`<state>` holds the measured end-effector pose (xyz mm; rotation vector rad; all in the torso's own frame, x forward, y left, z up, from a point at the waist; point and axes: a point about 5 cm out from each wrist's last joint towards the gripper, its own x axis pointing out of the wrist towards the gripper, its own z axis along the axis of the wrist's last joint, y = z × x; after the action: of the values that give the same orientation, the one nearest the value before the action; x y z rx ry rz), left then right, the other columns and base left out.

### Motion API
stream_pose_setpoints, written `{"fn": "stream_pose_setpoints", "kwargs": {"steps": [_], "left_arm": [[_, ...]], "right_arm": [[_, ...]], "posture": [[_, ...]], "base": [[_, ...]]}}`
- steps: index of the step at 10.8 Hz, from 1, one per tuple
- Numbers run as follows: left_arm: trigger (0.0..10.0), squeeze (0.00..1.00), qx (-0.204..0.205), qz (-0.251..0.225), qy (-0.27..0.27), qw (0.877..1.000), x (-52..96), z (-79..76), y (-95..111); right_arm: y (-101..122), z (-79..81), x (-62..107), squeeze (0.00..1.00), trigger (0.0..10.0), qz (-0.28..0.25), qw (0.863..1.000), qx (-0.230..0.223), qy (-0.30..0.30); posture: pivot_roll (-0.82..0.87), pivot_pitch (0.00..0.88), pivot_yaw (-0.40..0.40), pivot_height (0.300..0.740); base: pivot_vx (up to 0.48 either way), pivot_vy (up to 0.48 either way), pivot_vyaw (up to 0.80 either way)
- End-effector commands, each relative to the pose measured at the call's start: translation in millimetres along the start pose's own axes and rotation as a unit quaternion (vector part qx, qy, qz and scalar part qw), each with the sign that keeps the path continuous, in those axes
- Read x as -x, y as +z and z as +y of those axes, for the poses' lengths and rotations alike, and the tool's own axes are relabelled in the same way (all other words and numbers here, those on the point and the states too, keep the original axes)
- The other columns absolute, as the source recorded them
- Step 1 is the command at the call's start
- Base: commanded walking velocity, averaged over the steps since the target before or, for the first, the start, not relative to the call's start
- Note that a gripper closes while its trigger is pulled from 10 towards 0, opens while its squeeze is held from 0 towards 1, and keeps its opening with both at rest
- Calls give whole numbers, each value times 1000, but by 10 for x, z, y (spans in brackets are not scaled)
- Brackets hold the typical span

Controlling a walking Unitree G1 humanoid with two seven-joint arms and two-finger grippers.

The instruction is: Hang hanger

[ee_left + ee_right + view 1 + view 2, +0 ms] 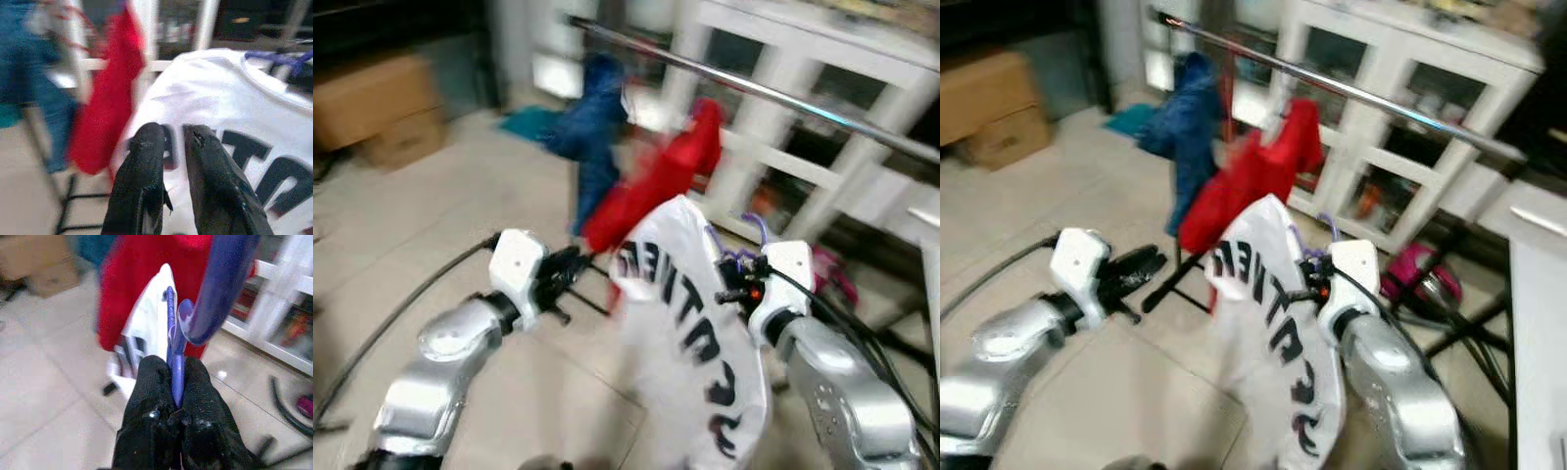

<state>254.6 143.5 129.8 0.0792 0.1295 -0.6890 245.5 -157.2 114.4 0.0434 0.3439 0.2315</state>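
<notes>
left eye view, blurred throughout — items as follows.

purple hanger [173, 340]: thin plastic neck clenched between the two black fingers of the right gripper [172, 377]; its hook curves up toward the top of the right wrist view, and shows as a small purple loop at centre right of the left eye view, below the rail and apart from it.

white t-shirt [690, 343]: carried on the purple hanger, dark block lettering down its front, hanging through the lower centre of the frame between the two arms.

left gripper [173, 134]: raised at lower left of the left eye view, tips pointing toward the shirt; in the left wrist view its fingers stand close together with a narrow gap, nothing between them. whether they touch the cloth cannot be told.

metal rail [754, 90]: runs from top centre down to the right edge.

red garment [656, 176] and blue garment [592, 132]: both hanging from the rail, blue one further left — red one just behind the white shirt.

white cabinet [1400, 117]: glass doors, upper right, behind the rail.

cardboard boxes [377, 108]: upper left, on the tiled floor [401, 225].
</notes>
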Motion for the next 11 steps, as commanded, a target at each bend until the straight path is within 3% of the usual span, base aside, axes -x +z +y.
{"fn": "stream_pose_setpoints", "kwargs": {"steps": [1, 9, 11], "left_arm": [[10000, 0, -5, 2, 4, 1000, 29, 42, 21], [10000, 0, -6, 1, 1, 1000, -16, 58, 35], [10000, 0, -39, 0, 24, 999, -90, 133, 96]], "right_arm": [[70, 19, 1, 0, 10000, -11, 1000, -2, 3], [91, 10, -18, 0, 10000, -7, 1000, -7, -3], [116, 23, -38, 0, 10000, -10, 1000, -12, -6]], "posture": [[59, 0, -103, 740], [55, 0, -97, 740], [53, 0, -94, 740]], "base": [[0, 431, -444], [0, 433, -507], [0, -240, -259]]}}
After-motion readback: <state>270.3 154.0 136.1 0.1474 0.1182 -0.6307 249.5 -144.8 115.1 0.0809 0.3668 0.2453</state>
